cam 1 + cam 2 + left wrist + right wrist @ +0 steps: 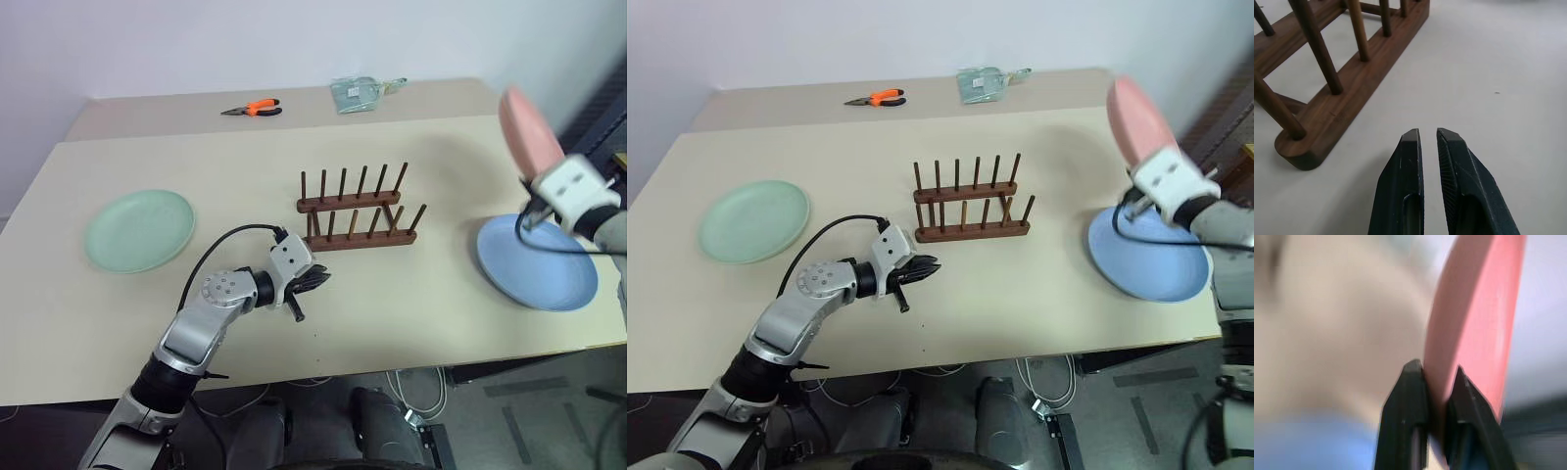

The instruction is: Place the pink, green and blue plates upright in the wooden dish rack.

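From the head camera, the wooden dish rack (358,210) sits mid-table with every slot bare. The green plate (139,229) lies flat far out on the robot's left side, the blue plate (536,261) flat on the right near the table's edge. Above that blue one, the right gripper (534,191) has the pink plate (529,131) up in the air, tilted on edge. The left gripper (315,279) hangs low over the tabletop just in front of the rack's left end. Orange-handled pliers (254,108) and a clear bag (359,93) rest at the far edge.

Left wrist camera now: two black fingers (1403,183) nearly together, a slim gap, nothing between them, the rack's rail end close ahead.

Right wrist camera: the jaws pinch the pink plate's rim.
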Action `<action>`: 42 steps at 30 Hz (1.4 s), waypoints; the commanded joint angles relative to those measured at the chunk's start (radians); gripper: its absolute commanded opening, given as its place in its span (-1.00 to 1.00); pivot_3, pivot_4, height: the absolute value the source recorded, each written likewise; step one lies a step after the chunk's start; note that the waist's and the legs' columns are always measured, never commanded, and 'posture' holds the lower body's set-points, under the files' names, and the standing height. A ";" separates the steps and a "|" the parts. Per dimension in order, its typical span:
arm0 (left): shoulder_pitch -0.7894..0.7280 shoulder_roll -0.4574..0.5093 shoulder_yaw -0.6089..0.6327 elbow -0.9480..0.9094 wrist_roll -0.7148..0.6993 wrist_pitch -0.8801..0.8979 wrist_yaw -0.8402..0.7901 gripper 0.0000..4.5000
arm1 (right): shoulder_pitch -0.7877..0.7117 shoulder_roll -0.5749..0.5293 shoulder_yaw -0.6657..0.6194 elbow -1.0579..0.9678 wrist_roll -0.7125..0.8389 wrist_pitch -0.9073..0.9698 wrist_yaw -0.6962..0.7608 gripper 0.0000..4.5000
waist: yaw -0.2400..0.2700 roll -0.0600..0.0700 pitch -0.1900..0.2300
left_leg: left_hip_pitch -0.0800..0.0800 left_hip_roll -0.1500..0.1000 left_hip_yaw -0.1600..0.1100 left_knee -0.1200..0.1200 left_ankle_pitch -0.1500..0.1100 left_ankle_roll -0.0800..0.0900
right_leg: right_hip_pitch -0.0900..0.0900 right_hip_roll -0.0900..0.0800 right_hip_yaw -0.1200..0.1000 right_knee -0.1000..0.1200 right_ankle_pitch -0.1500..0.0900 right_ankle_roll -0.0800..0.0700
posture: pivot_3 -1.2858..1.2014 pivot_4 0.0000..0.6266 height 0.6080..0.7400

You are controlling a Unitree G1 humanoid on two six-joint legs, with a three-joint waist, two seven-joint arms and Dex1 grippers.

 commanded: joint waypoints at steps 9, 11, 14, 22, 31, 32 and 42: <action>-0.008 -0.009 0.028 -0.053 -0.072 -0.013 -0.041 -0.78 | -0.015 0.099 -0.176 -0.290 0.727 0.539 -0.186 -0.99 | 0.031 0.000 -0.001 | -0.003 -0.003 -0.002 0.002 0.000 0.001 | 0.000 -0.003 -0.004 -0.003 0.000 -0.004 | 0.03 -0.52 1.00; -0.004 -0.005 0.027 -0.059 -0.076 -0.012 -0.039 -0.78 | -0.009 0.097 -0.165 -0.281 0.730 0.554 -0.194 -0.99 | 0.029 0.000 -0.001 | -0.003 -0.002 -0.002 0.001 0.000 0.001 | 0.000 -0.002 -0.004 -0.003 0.000 -0.003 | 0.03 -0.52 1.00; 0.003 -0.001 0.030 -0.071 -0.084 -0.007 -0.041 -0.78 | -0.011 0.096 -0.153 -0.261 0.736 0.571 -0.197 -0.99 | 0.026 0.000 -0.001 | -0.001 -0.002 -0.001 0.000 0.000 0.001 | -0.001 -0.001 -0.004 -0.002 0.000 -0.003 | 0.03 -0.52 1.00; 0.019 0.007 0.030 -0.088 -0.093 0.003 -0.042 -0.78 | -0.030 0.103 -0.101 -0.232 0.724 0.612 -0.209 -0.82 | 0.028 0.000 -0.001 | -0.002 -0.002 -0.001 0.000 0.000 0.001 | -0.001 -0.001 -0.004 -0.002 -0.002 0.000 | 0.03 -0.52 1.00; 0.000 -0.023 0.177 -0.088 -0.191 0.034 0.010 0.52 | -0.069 -0.004 0.007 -0.260 0.302 0.250 -0.135 0.63 | 0.027 0.001 0.000 | -0.002 -0.002 0.000 0.000 0.000 0.001 | -0.002 -0.001 -0.004 -0.002 -0.002 0.002 | 0.03 -0.52 1.00; -0.012 -0.028 0.220 -0.069 -0.178 0.013 0.055 0.76 | -0.087 -0.023 0.003 -0.237 0.266 0.209 -0.120 0.63 | 0.027 0.001 0.000 | -0.002 -0.002 0.000 0.000 0.000 0.001 | -0.002 -0.001 -0.004 -0.002 -0.002 0.002 | 0.03 -0.52 1.00; -0.175 0.009 0.663 0.254 0.079 0.069 0.802 1.00 | -0.168 -0.017 0.181 -0.479 0.368 0.221 0.146 1.00 | 0.005 -0.001 0.000 | -0.001 -0.001 -0.001 -0.002 0.000 0.000 | -0.002 0.001 -0.004 -0.002 0.000 0.004 | 0.03 -0.52 1.00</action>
